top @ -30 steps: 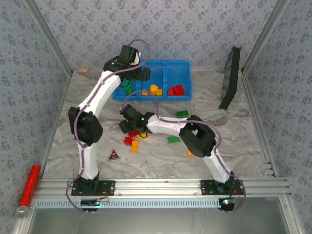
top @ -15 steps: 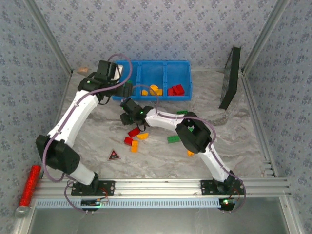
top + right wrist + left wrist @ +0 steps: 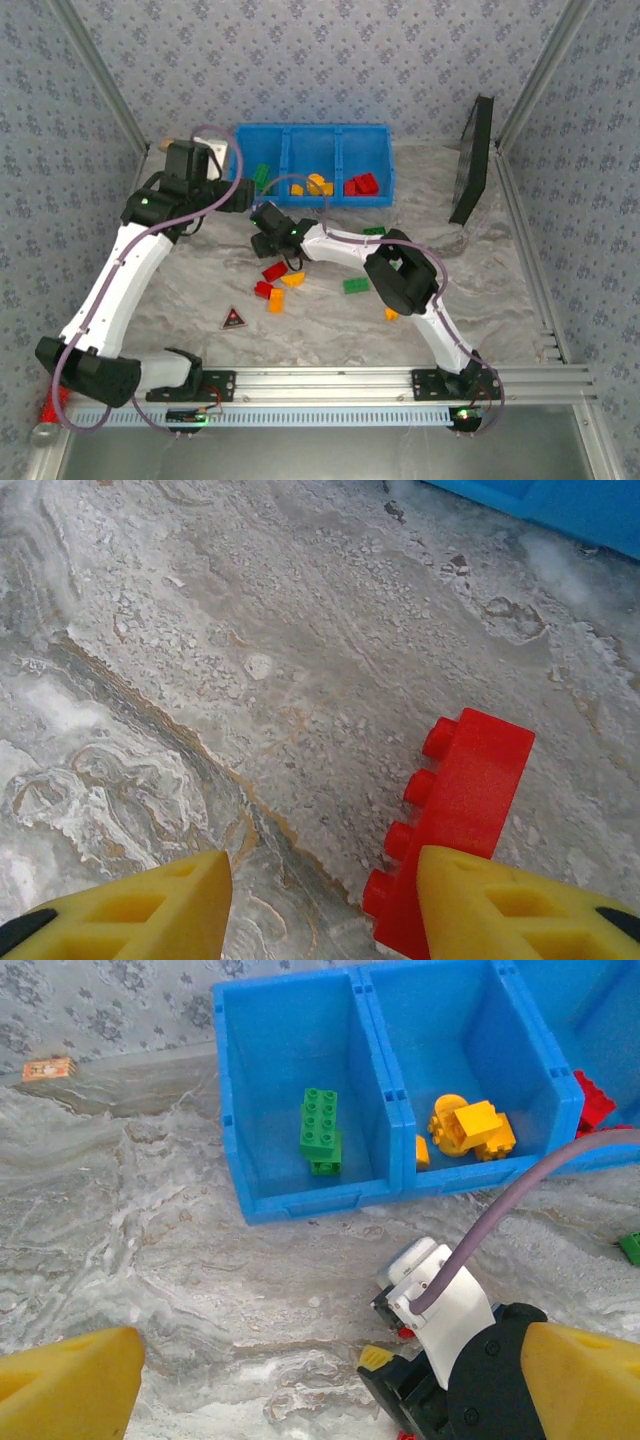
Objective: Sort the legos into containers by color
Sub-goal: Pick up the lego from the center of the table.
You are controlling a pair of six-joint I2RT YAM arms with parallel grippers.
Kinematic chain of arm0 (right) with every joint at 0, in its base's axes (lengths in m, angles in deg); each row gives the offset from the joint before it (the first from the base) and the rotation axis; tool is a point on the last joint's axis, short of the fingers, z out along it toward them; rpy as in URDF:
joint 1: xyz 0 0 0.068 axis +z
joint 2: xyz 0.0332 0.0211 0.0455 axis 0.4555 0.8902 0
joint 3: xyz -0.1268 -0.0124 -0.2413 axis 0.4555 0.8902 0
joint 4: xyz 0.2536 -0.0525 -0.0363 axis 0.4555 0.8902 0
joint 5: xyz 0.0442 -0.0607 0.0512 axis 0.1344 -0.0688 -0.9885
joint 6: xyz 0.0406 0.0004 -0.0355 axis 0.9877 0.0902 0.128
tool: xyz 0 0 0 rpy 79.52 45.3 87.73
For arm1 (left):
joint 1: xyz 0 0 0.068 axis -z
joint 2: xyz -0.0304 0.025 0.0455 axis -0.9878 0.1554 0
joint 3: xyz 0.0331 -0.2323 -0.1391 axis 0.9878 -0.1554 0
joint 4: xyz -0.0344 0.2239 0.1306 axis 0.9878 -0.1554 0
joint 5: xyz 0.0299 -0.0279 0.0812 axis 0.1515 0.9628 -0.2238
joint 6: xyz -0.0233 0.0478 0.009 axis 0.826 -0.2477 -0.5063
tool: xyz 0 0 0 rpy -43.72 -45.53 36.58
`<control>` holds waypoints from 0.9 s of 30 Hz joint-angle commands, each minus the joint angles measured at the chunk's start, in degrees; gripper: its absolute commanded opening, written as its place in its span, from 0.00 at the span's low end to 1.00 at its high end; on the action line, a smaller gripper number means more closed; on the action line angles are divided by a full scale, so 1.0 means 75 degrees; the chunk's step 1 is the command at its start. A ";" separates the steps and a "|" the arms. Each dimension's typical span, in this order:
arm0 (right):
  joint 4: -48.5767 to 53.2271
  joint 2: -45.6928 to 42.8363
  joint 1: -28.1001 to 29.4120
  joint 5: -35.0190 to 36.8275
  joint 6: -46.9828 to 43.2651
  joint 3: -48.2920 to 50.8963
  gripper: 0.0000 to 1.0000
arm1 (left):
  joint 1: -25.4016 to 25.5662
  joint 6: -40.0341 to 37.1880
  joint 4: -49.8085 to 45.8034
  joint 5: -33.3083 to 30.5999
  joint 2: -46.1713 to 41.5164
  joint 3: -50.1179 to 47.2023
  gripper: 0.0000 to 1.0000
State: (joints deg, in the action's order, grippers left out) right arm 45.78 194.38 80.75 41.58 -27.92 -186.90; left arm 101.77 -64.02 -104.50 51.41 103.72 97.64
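Observation:
The blue bin point(image 3: 312, 131) has three containers: the left one holds a green lego point(image 3: 320, 1130), the middle one orange legos point(image 3: 470, 1128), the right one red legos point(image 3: 362, 185). My left gripper point(image 3: 320, 1390) hovers wide open in front of the bin point(image 3: 300, 1200), holding nothing. My right gripper point(image 3: 320, 910) is low over the table, its jaws apart. A red lego point(image 3: 465, 800) rests against its right finger point(image 3: 510, 910), and the left finger stands clear of it. Red point(image 3: 275, 270), orange point(image 3: 293, 280) and green point(image 3: 356, 286) legos lie loose on the table.
A dark triangular tag point(image 3: 233, 319) lies near the loose legos. A black panel point(image 3: 472, 160) leans at the back right. A red glittery cylinder point(image 3: 48, 408) lies at the near left rail. A small tan piece point(image 3: 48, 1067) sits by the back wall.
The left arm has swung left and away from over the bin, and its jaws have opened wider. The right gripper has shifted slightly toward the bin.

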 commanded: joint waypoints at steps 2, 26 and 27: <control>0.0470 -0.0404 0.0033 0.0309 -0.0233 0.0091 0.55 | -0.0135 -0.0092 0.0063 -0.0069 -0.0385 -0.0084 0.98; 0.0617 0.0493 -0.0754 -0.0477 -0.0154 -0.0614 0.70 | -0.0253 -0.0476 -0.0373 0.0134 -0.0793 -0.0237 1.00; 0.0613 0.0534 -0.0766 -0.0527 -0.0154 -0.0647 0.70 | -0.0253 -0.0472 -0.0392 0.0134 -0.0762 -0.0216 1.00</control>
State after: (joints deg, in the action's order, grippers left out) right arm 49.98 196.10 75.00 40.31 -28.95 -189.72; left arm 100.17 -66.81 -106.36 52.00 98.52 94.97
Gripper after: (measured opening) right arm 0.697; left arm 0.997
